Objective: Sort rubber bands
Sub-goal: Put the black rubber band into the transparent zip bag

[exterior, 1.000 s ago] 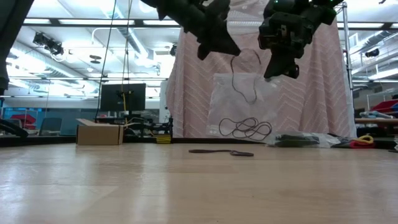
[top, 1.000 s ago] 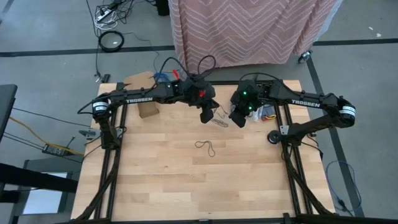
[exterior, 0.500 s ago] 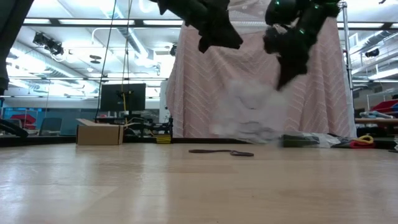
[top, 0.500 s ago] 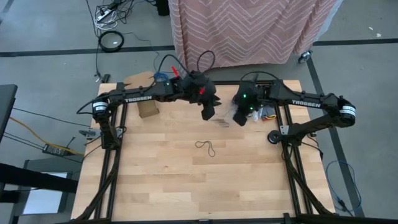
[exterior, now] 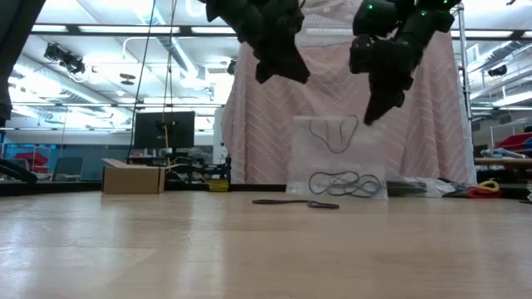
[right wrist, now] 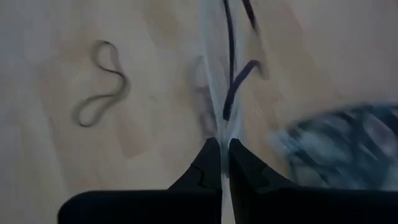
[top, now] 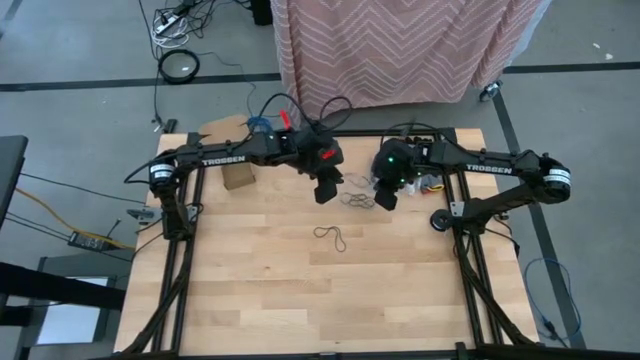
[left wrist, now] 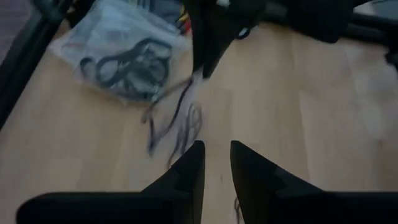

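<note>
My right gripper (exterior: 371, 115) is shut on a clear plastic bag (exterior: 337, 158) with black rubber bands (exterior: 342, 184) in its bottom. The bag hangs under it over the table's far middle. My left gripper (left wrist: 217, 163) hovers open just to the left of the bag (top: 355, 198), with nothing between its fingers. One loose rubber band (top: 331, 237) lies flat on the wood near the table's middle. A second clear bag (left wrist: 118, 59) of black bands lies on the table near the far right. My right gripper pinches the clear bag's upper edge (right wrist: 222, 132) between its two fingers, coming from above and slanting down. The plastic bunches into a narrow fold at the fingers. The bag hangs below them; whether its lower edge (exterior: 337, 196) touches the table, I cannot tell.
A small cardboard box (top: 238, 177) stands at the far left. Coloured bits (exterior: 482, 189) lie at the far right by the right arm's base. Bare wood (top: 320, 290) fills the near half of the table. A pink patterned cloth (exterior: 274, 141) hangs behind the far edge.
The clear bag has swung, and now hangs lower and a little farther toward the table's right edge, under my right gripper. My right gripper has tipped and turned a little. My left gripper has stayed above and to the left of the bag.
</note>
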Controlling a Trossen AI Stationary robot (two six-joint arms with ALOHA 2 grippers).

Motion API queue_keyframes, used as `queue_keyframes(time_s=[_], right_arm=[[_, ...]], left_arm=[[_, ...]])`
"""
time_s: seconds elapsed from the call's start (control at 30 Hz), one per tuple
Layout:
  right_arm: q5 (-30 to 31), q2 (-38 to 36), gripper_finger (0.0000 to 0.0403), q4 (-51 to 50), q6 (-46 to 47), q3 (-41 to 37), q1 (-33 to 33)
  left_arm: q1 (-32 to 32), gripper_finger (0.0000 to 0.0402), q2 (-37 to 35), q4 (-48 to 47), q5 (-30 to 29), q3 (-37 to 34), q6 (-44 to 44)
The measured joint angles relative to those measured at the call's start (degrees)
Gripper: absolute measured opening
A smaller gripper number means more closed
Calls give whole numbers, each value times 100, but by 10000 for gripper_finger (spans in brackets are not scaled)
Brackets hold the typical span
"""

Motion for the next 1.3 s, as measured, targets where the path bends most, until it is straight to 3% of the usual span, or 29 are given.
queue_keyframes(time_s=[0.2, 0.33, 0.53, 0.8, 0.97, 1.17, 1.3], right_arm=[[60, 0, 3, -76, -11, 0, 116], [69, 0, 4, -76, 26, 0, 224], [47, 2, 4, -69, 206, 0, 267], [-23, 2, 4, -40, 344, 0, 264], [-64, 2, 4, -31, 362, 0, 267], [-64, 2, 5, 14, 445, 0, 267], [-64, 2, 5, 36, 447, 0, 267]], left_arm=[[122, 86, 8, 117, -250, 0, -215], [368, 109, 135, 134, 509, 0, -469], [413, 161, 328, 272, 942, 2, -175], [321, 202, 640, 162, 445, -2, -130], [306, 185, 719, 248, 151, 0, 8], [303, 124, 933, 119, 744, 2, 21], [264, 91, 950, 238, 818, -6, 9]])
